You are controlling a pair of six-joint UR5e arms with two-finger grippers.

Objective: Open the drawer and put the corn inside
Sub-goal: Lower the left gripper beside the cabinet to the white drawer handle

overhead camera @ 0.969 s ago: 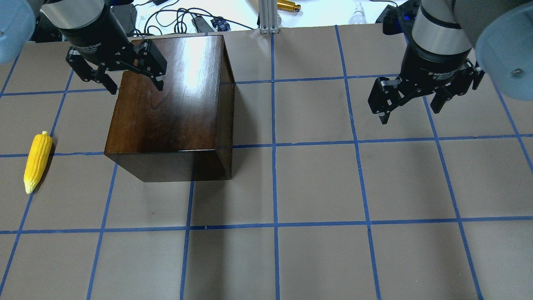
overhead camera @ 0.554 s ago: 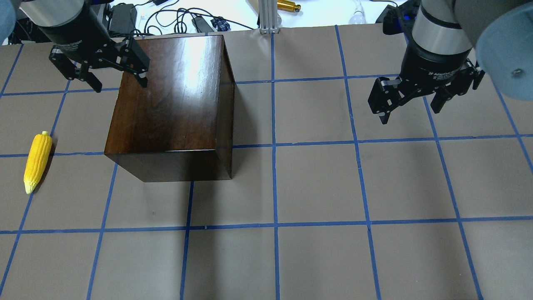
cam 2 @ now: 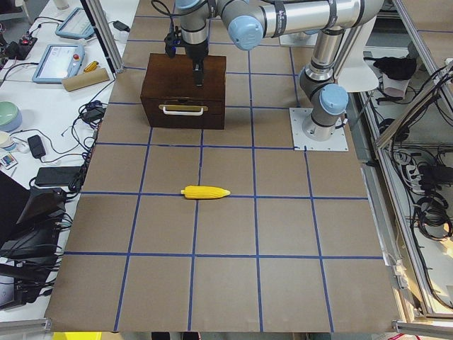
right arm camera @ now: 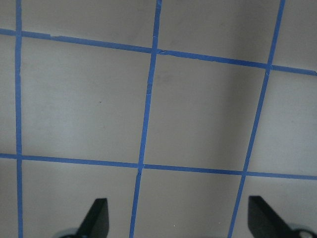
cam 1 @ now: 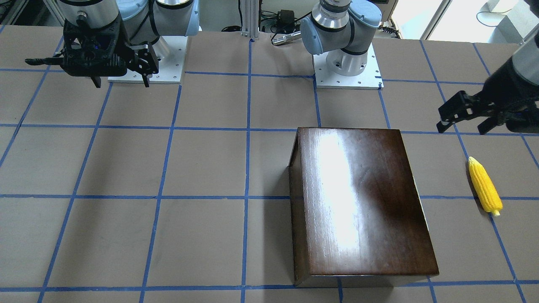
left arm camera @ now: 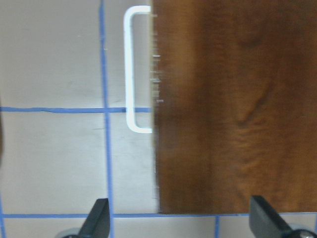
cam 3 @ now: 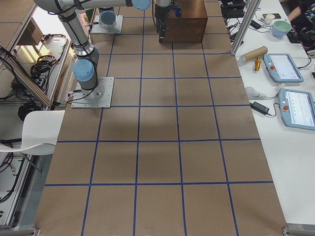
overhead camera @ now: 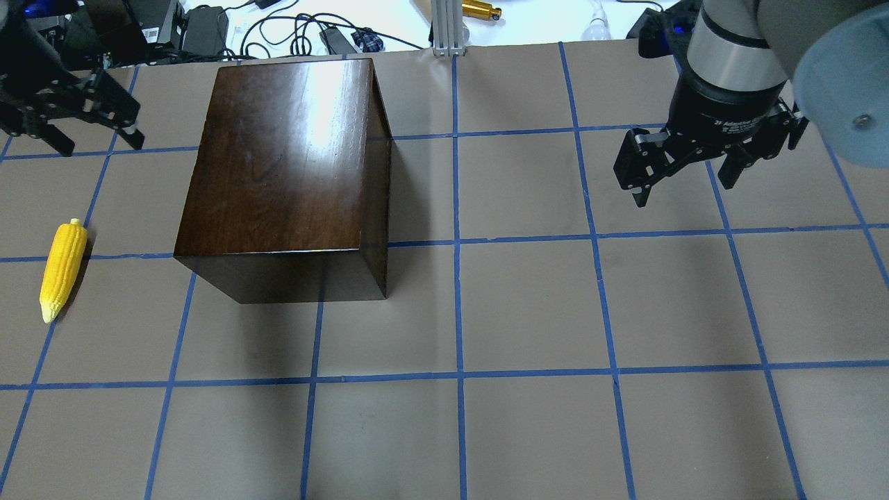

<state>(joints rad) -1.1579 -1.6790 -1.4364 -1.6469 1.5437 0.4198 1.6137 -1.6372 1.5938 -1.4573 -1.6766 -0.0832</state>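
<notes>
The glossy dark-brown box (overhead camera: pixel 278 167) stands left of the table's middle, but right of it in the front view (cam 1: pixel 362 202). Its drawer is shut; the front panel with a white handle (left arm camera: pixel 132 69) faces the robot's left (cam 2: pixel 184 110). The yellow corn (overhead camera: pixel 62 269) lies on the table left of the box, apart from it (cam 1: pixel 485 187) (cam 2: pixel 205 192). My left gripper (overhead camera: pixel 101 146) is open and empty, raised just off the box's handle side near its far corner (left arm camera: pixel 181 220). My right gripper (overhead camera: pixel 684 191) is open and empty over bare table at the right (right arm camera: pixel 181 220).
Cables, power bricks and an aluminium post (overhead camera: pixel 448 28) lie beyond the table's far edge. The two arm bases (cam 1: pixel 347 71) (cam 1: pixel 147 63) stand on the robot's side. Blue tape lines grid the brown table.
My left gripper has moved left, from over the box's far-left corner to off its handle side. The right arm, box and corn have not moved.
</notes>
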